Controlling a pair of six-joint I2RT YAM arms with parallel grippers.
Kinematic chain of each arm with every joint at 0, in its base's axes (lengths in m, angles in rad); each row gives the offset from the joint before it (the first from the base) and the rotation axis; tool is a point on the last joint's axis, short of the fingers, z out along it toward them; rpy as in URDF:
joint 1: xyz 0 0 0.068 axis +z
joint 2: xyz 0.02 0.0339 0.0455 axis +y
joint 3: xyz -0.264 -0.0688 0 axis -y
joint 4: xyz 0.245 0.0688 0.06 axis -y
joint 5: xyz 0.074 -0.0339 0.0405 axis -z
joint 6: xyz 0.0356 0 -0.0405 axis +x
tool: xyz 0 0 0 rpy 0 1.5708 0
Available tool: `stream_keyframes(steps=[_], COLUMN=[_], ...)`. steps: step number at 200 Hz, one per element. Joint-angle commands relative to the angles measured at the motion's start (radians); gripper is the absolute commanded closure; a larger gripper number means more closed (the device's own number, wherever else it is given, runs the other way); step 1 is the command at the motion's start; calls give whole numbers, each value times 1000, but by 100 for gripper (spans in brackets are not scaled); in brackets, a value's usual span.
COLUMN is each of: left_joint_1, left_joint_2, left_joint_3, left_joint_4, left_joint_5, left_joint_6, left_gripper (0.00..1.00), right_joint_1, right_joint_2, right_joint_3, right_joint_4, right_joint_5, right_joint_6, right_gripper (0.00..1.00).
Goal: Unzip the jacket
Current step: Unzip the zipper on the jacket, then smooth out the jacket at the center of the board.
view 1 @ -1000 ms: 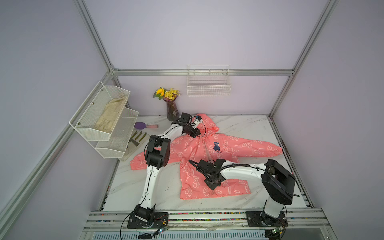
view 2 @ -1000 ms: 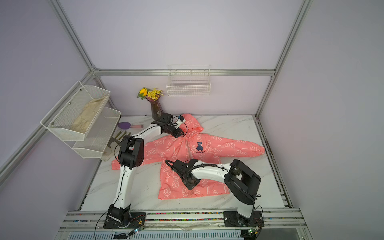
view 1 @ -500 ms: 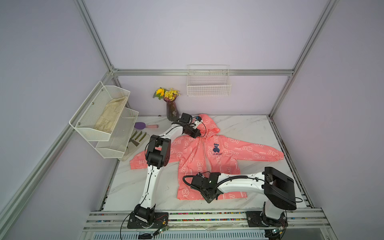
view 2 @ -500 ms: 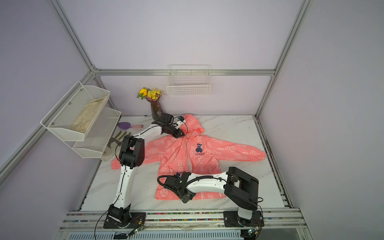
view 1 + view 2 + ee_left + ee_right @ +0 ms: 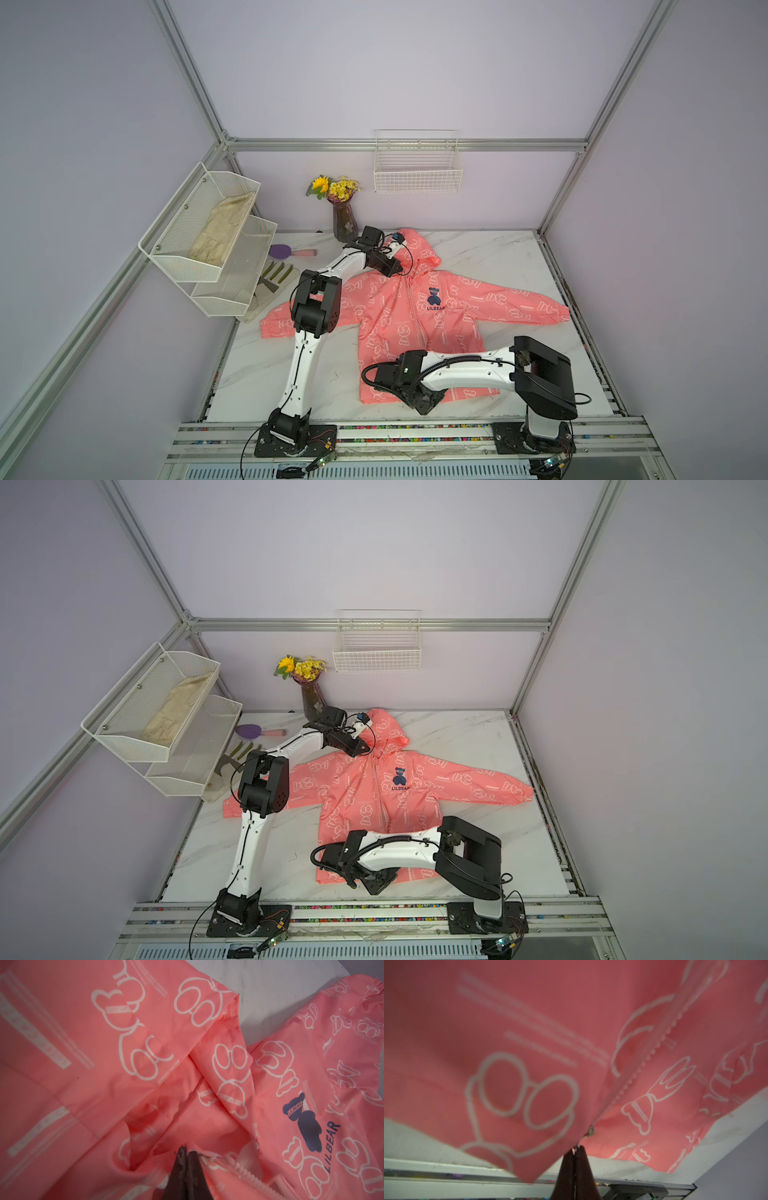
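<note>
Lying spread on the white marble desk (image 5: 257, 374), the coral-pink bear-print hooded jacket (image 5: 395, 316) is gripped twice. Wrist views alone show how: left end effector (image 5: 186, 1151) clenched on collar fabric by the zipper (image 5: 239, 1167) top, right end effector (image 5: 576, 1149) clenched at the hem beside the metal slider (image 5: 590, 1131).

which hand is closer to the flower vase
Left. The left hand is at the jacket collar, close to the vase; the right hand is at the jacket's opposite end, at its hem.
</note>
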Motion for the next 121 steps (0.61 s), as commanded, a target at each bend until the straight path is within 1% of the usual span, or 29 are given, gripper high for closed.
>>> stream_keyframes(steps=[1, 11, 20, 30, 44, 79, 85, 95, 104, 121], left_joint_1=[41, 43, 43, 45, 47, 51, 51, 51, 51, 53], left_joint_2=[-53, -57, -59, -61, -61, -66, -68, -76, -90, -127], left_joint_3=[20, 14, 12, 12, 12, 12, 11, 0, -23, -84], left_joint_4=[152, 155, 152, 146, 145, 139, 139, 145, 166, 224], left_joint_5=[132, 193, 217, 211, 186, 125, 114, 102, 81, 66], left_joint_6=[42, 40, 35, 35, 34, 40, 40, 39, 34, 28], left_gripper=[100, 100, 100, 100, 100, 100, 97, 94, 87, 86], right_joint_1=[21, 22, 21, 22, 25, 45, 47, 47, 47, 47], right_joint_2=[88, 148, 195, 223, 231, 211, 207, 192, 171, 127], right_joint_3=[128, 176, 208, 229, 243, 226, 215, 197, 180, 138], right_joint_4=[-232, -271, -306, -329, -323, -257, -243, -206, -171, -72], right_joint_5=[50, 85, 123, 148, 146, 58, 39, 7, -25, -96], right_joint_6=[-66, -106, -133, -161, -200, -238, -236, -230, -212, -216], right_gripper=[100, 100, 100, 100, 100, 100, 100, 100, 100, 100])
